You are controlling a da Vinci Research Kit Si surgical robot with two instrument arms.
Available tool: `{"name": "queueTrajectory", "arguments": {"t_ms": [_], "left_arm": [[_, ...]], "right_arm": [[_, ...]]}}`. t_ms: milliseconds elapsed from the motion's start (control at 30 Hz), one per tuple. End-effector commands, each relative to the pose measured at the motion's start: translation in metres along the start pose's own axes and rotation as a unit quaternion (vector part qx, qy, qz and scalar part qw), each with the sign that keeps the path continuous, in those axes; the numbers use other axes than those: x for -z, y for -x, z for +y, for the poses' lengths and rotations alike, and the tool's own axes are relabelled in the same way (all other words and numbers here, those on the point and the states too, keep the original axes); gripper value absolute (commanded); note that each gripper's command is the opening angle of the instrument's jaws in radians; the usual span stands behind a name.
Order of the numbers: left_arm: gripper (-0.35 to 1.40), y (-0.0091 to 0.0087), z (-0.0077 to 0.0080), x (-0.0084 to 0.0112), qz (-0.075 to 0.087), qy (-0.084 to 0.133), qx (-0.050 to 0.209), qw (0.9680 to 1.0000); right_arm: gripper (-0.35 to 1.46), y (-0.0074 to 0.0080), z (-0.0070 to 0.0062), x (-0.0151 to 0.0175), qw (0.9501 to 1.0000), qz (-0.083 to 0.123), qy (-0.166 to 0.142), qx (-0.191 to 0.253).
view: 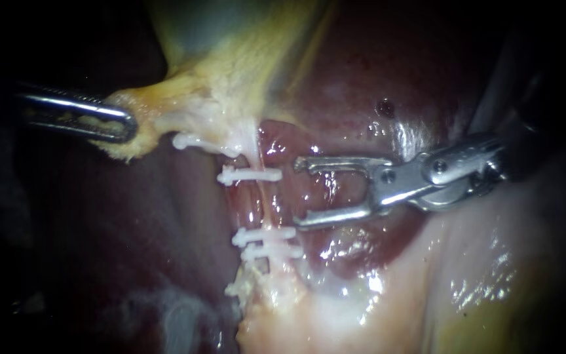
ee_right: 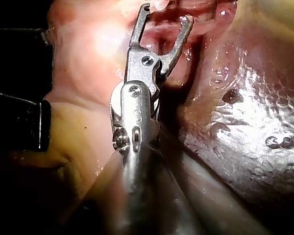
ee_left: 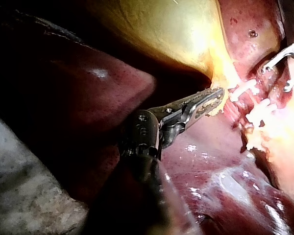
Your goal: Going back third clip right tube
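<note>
Dark red liver (view: 394, 65) as backdrop, yellowish gallbladder (view: 230, 46) lying over its upper part. Jaws of left instrument (view: 122, 124) are clamped on the gallbladder's pale lower fringe. Jaws of right instrument (view: 299, 193) are spread wide with nothing between them, tips just beside the tube (view: 261, 203), not touching it. The tube carries white clips: upper clip (view: 249, 175) level with the upper jaw, clip pair (view: 263, 237) just below the lower jaw.

thin pale tube (view: 264, 206), one white clip (view: 250, 175) across it above, paired clips (view: 263, 235) below
</note>
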Motion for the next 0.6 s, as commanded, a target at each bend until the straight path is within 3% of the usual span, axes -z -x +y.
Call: {"name": "queueTrajectory", "arguments": {"t_ms": [33, 233, 600], "left_arm": [[-0.35, 0.0, 0.0, 0.0, 0.0, 0.0, 0.0, 1.0], [-0.35, 0.0, 0.0, 0.0, 0.0, 0.0, 0.0, 1.0], [-0.35, 0.0, -0.0002, -0.0002, 0.0, 0.0, 0.0, 1.0]], "right_arm": [[0.5, -0.0002, 0.0, 0.0004, 1.0, 0.0, -0.001, 0.003], [0.5, -0.0011, -0.0001, 0.002, 0.9999, 0.001, -0.006, 0.012], [0.5, -0.001, -0.0003, 0.0031, 0.9998, 0.001, -0.01, 0.016]]}}
